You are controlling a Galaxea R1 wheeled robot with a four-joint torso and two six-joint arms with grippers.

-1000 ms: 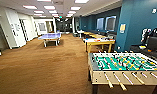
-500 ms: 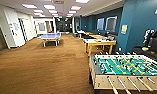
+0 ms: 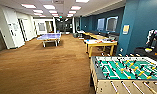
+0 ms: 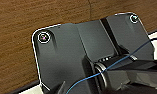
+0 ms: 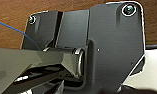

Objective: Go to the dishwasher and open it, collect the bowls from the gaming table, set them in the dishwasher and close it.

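Note:
The gaming table stands mid-right in the head view, beyond the foosball table. It is long, with a pale top bearing blue and red patches, a yellow rim and yellow-wood legs. From here I cannot make out the bowls on it. The dishwasher is out of view. Both wrist views look past the robot's dark plate onto brown carpet, and brown carpet also lies below the right arm.
A foosball table with a green pitch is close at the lower right. A blue table-tennis table stands far ahead. More yellow tables line the teal wall. White walls run along the left, and brown carpet spreads ahead.
The whole head view has shifted slightly as the robot rolls forward. The foosball table sits a little lower in the picture. Nothing in the room has moved.

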